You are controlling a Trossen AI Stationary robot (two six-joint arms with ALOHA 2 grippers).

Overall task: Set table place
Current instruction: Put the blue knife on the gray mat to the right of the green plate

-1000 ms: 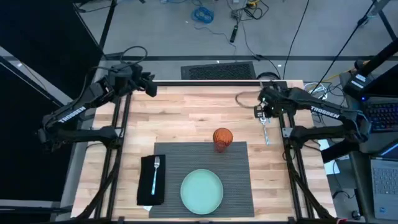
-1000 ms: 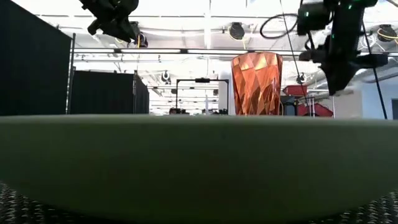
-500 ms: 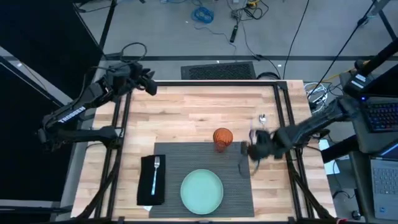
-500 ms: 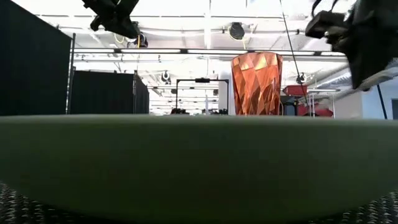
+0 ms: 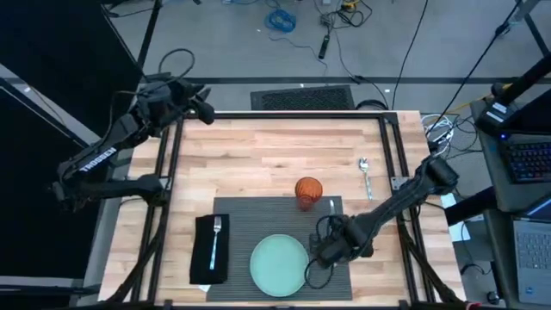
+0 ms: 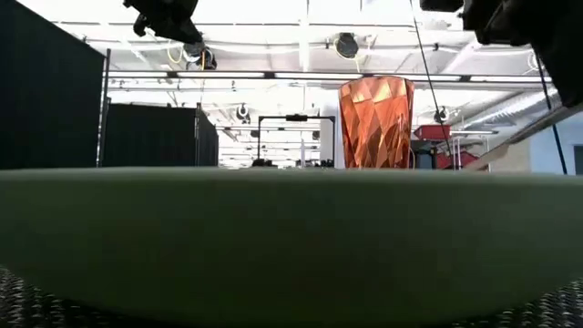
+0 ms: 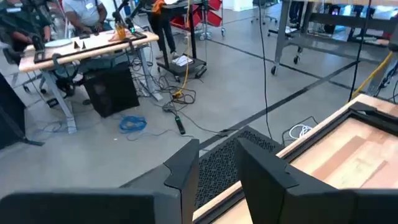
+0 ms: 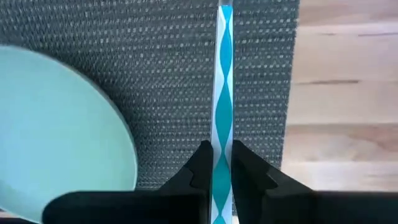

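Right wrist view: right hand [image 8: 216, 167] clamped on slim teal-patterned handle [image 8: 224, 81] above ribbed grey placemat [image 8: 168, 74].

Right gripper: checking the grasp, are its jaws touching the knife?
Touching. The right wrist view shows the right gripper with both jaws pressed against the knife over the placemat.

We see that the right gripper [image 5: 331, 248] has swept from the far right part of the table, by the spoon [image 5: 365, 176], down to the near right part of the placemat [image 5: 331, 274], just right of the plate [image 5: 279, 263]. The spoon now lies alone on the wood. The gripper's fingers [image 8: 202, 168] now pinch a striped knife handle [image 8: 223, 93] over the mat.
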